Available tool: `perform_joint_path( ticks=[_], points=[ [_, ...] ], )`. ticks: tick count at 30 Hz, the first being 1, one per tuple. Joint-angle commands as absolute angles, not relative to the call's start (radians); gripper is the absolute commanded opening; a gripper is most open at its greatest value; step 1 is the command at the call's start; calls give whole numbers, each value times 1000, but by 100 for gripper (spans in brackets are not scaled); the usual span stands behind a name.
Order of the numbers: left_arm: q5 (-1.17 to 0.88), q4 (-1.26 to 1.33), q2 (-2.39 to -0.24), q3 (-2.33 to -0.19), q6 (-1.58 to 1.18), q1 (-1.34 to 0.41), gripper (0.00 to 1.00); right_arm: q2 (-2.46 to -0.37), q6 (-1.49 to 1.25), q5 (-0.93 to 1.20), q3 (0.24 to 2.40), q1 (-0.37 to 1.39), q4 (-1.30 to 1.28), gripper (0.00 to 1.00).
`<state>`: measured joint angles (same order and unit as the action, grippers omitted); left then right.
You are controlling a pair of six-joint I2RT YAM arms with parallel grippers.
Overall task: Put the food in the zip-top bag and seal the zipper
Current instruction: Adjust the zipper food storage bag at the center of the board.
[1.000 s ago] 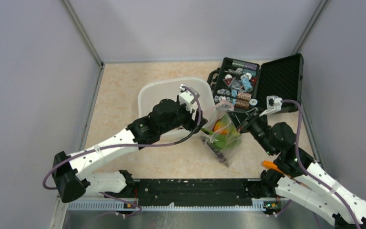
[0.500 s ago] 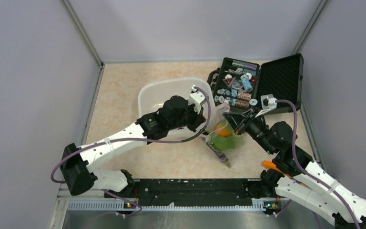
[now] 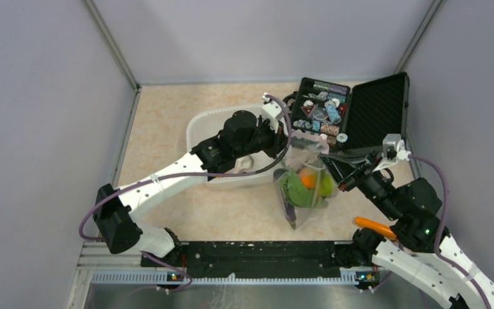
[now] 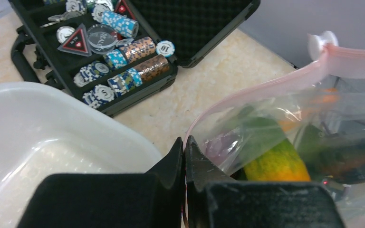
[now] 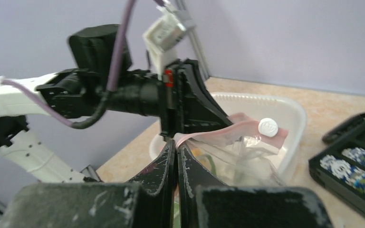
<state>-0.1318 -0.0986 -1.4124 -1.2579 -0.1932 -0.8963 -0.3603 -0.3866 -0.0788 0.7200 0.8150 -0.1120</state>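
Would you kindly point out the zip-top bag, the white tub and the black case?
zip-top bag (image 3: 307,207): top view, clear lower part.
white tub (image 3: 191,136): top view, left rim.
black case (image 3: 376,106): top view, open lid's foam.

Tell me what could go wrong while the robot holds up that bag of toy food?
The left hand and right hand pinch only the thin top edge of the zip-top bag, so the weight of the food might pull it loose and drop it. If the bag swings, it might bump the white tub beside it.
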Motion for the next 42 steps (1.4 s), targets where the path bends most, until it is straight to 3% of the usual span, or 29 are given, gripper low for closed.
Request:
perform_joint_path(
  ticks=[1, 4, 10, 17, 28, 42],
  points=[
    [-169, -29, -1423, -1293, -216, -888, 0, -380, -320, 142, 781, 817, -9, 0],
    [-148, -36, -1417, -1287, -217, -876, 0, -443, -350, 116, 757, 818, 7, 0],
    [-28, -46, -1367, -1173, -247, -850, 0, -665, -514, -252, 794, 816, -258, 0],
    [-39, -45, -1329, -1065, -313, -768, 0, -667, -565, -176, 704, 817, -49, 0],
    [-123, -22, -1298, -1087, -306, -732, 0, -575, -537, -4, 633, 816, 207, 0],
    [-182, -17, -1280, -1102, -311, -732, 0, -513, -535, -134, 624, 817, 137, 0]
  ],
)
